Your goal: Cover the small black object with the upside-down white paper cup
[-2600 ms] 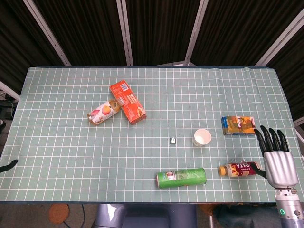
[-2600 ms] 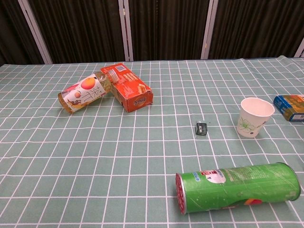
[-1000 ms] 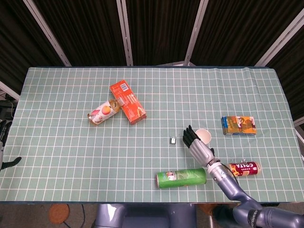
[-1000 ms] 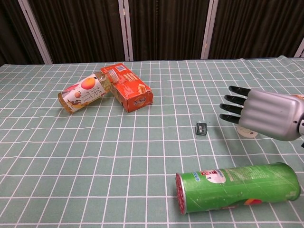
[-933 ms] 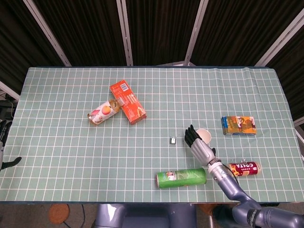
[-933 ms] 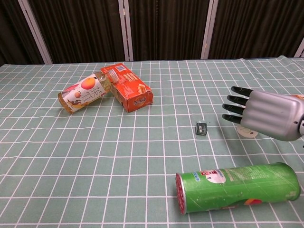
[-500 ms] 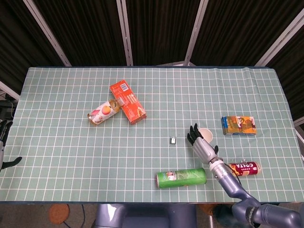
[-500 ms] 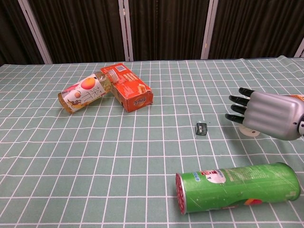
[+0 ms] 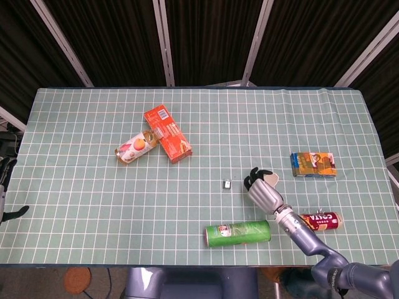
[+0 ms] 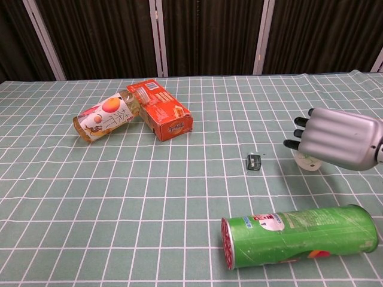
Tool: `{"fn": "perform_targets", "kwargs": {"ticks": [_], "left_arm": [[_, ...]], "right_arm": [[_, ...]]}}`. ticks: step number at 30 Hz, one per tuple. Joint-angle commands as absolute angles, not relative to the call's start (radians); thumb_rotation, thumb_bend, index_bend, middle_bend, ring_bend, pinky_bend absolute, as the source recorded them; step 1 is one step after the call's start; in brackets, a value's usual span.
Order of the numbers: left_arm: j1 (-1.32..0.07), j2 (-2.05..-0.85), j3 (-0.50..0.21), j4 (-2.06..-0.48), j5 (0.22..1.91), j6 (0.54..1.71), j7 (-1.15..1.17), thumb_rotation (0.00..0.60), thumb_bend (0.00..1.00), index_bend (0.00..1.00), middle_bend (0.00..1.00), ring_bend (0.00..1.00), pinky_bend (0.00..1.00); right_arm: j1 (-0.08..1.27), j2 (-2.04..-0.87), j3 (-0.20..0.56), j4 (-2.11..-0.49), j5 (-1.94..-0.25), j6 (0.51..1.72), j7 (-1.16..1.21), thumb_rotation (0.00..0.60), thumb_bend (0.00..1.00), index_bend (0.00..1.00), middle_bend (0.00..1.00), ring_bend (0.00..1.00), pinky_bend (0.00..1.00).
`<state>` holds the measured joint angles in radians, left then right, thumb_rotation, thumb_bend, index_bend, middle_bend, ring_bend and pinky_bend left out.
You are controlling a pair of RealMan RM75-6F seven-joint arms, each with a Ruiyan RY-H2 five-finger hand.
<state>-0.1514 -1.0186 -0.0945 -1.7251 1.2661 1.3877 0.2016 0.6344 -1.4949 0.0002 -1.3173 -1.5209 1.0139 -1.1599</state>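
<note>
White paper cup (image 9: 269, 178): standing mouth-up on bench (image 9: 93, 187), near small black object (image 9: 227, 184). Right hand (image 9: 264, 192) curling round cup wall; firm clamping not discernible. Likely light, crushable, thin-walled: gripping mid-wall gently.

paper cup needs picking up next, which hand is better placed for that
The right hand. Its fingers are already curling around the paper cup, just right of the small black object. The left hand shows only as a tip at the table's far left edge, well away from the cup.
</note>
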Motion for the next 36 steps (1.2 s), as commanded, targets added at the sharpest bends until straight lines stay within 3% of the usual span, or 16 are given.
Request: {"fn": "perform_targets", "kwargs": {"ticks": [1, 6, 11, 24, 28, 30, 33, 36], "left_arm": [[-0.151, -1.017, -0.094, -1.727, 1.268, 1.387, 0.200, 0.600, 0.00, 0.00, 0.00, 0.00, 0.00], [-0.151, -1.015, -0.094, -1.730, 1.268, 1.386, 0.195, 0.600, 0.00, 0.00, 0.00, 0.00, 0.00], [-0.152, -1.016, -0.094, -1.731, 1.269, 1.383, 0.197, 0.600, 0.00, 0.00, 0.00, 0.00, 0.00], [-0.158, -1.022, -0.096, -1.725, 1.256, 1.370, 0.206, 0.600, 0.00, 0.00, 0.00, 0.00, 0.00], [-0.158, -1.021, -0.095, -1.726, 1.254, 1.367, 0.206, 0.600, 0.00, 0.00, 0.00, 0.00, 0.00], [-0.158, -1.020, -0.094, -1.728, 1.254, 1.366, 0.206, 0.600, 0.00, 0.00, 0.00, 0.00, 0.00], [-0.159, -1.021, -0.094, -1.729, 1.254, 1.369, 0.216, 0.600, 0.00, 0.00, 0.00, 0.00, 0.00], [-0.158, -1.022, -0.094, -1.730, 1.254, 1.372, 0.219, 0.600, 0.00, 0.00, 0.00, 0.00, 0.00]], "right_arm": [[0.643, -1.464, 0.019, -1.322, -1.561, 1.070, -0.937, 0.600, 0.27, 0.23, 0.39, 0.25, 0.48], [0.644, -1.443, 0.061, -1.355, -1.515, 1.063, -0.644, 0.600, 0.27, 0.23, 0.39, 0.24, 0.43], [0.686, -1.420, 0.047, -1.320, -1.540, 0.980, -0.313, 0.600, 0.27, 0.23, 0.38, 0.22, 0.39], [0.700, -1.471, 0.056, -1.252, -1.482, 0.904, -0.007, 0.600, 0.27, 0.23, 0.35, 0.19, 0.39], [0.701, -1.474, 0.049, -1.231, -1.486, 0.898, 0.006, 0.600, 0.26, 0.20, 0.28, 0.15, 0.38], [0.704, -1.470, 0.042, -1.224, -1.490, 0.889, 0.010, 0.600, 0.26, 0.14, 0.20, 0.08, 0.32], [0.712, -1.441, 0.032, -1.239, -1.481, 0.856, -0.049, 0.600, 0.21, 0.02, 0.05, 0.00, 0.11], [0.707, -1.424, 0.037, -1.270, -1.455, 0.856, -0.133, 0.600, 0.10, 0.00, 0.00, 0.00, 0.00]]}}
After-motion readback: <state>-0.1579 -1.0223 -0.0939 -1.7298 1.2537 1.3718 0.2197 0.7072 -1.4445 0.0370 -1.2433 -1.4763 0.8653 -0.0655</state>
